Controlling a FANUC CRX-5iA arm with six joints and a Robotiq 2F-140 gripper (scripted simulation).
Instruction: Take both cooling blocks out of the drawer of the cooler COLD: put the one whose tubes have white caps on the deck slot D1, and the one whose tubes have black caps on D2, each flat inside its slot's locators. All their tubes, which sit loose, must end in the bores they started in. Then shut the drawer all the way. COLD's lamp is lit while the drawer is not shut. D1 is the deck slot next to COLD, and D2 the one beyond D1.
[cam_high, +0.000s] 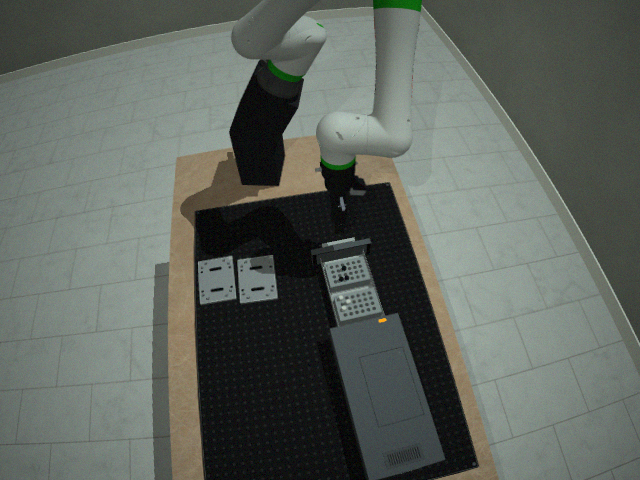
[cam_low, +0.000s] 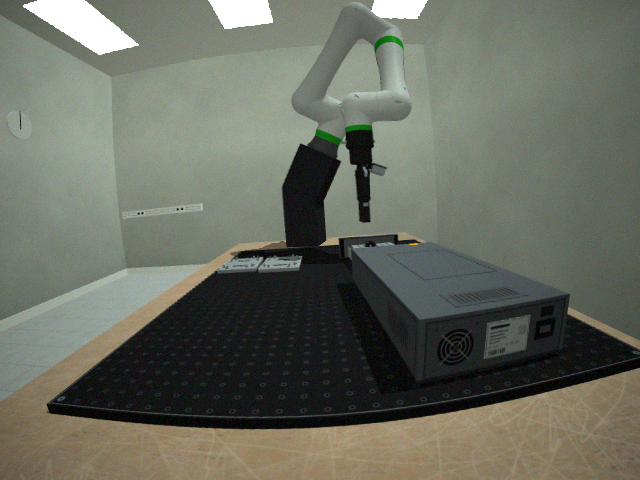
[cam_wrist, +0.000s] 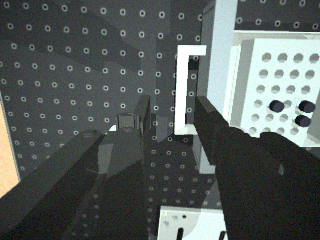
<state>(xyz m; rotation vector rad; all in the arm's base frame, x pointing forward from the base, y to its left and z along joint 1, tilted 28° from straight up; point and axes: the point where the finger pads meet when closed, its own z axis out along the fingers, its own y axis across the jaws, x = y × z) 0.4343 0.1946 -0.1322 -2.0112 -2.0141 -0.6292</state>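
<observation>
The drawer of the cooler COLD (cam_high: 356, 335) (cam_low: 382, 289) is open and the lamp (cam_high: 382, 320) (cam_low: 413, 243) is lit orange. The block with black-capped tubes (cam_high: 366, 279) (cam_wrist: 272, 81) sits in the drawer nearer its front panel (cam_high: 356, 248) (cam_wrist: 220, 75). The block with white-capped tubes (cam_high: 381, 311) sits behind it, next to the housing. Slot D1 (cam_high: 257, 279) (cam_low: 280, 265) and slot D2 (cam_high: 217, 279) (cam_low: 240, 266) are empty. My gripper (cam_high: 338, 223) (cam_low: 364, 219) (cam_wrist: 172, 110) is open, its fingers partly apart with nothing between. It hangs above and just beyond the drawer handle (cam_high: 338, 241) (cam_wrist: 182, 90).
The black perforated board (cam_high: 263, 372) (cam_low: 232, 351) carries the cooler and the slot plates. The robot's black pedestal (cam_high: 258, 139) (cam_low: 307, 201) stands at the far end of the wooden table (cam_high: 183, 361) (cam_low: 155, 444). The raised drawer front stands between the gripper and the blocks.
</observation>
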